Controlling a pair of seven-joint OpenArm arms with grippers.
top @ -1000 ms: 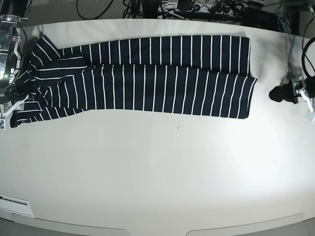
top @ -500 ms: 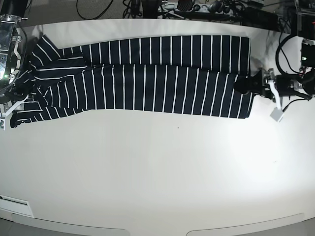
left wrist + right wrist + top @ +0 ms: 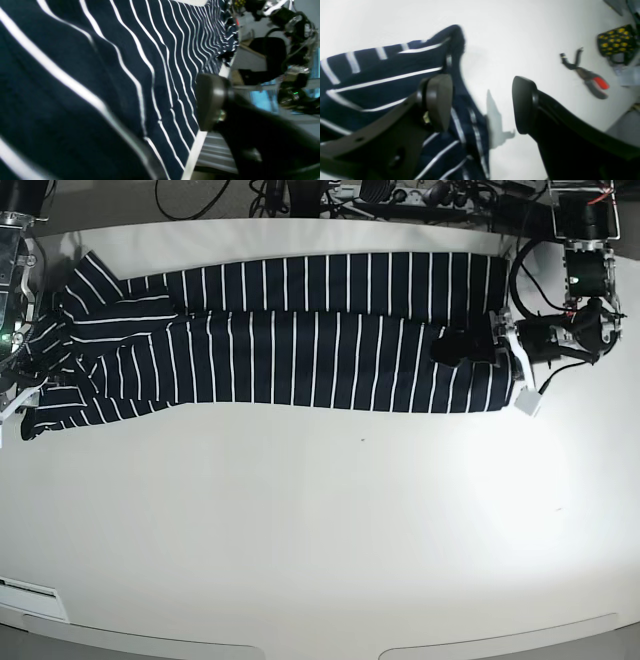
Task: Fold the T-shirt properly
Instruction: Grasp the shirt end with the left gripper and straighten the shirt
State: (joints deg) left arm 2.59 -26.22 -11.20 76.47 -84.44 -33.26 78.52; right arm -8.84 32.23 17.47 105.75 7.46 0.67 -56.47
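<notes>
Striped T-shirt laid lengthwise across the far half of the white table, a gripper met at each end.

Nearest the base camera only bare tabletop is seen; beyond it the shirt is spread as a long, narrow band, folded along its length, with the sleeves bunched at the end beside the right gripper. That gripper's jaws are held wide — one finger is above the sleeve fabric, the other is poised over bare table, nothing pinched between them. At the other end the left gripper is reached in over the hem; only one finger is seen clearly in its wrist view, so whether cloth is gripped cannot be told. Farther back, pliers are seen lying on the surface.
</notes>
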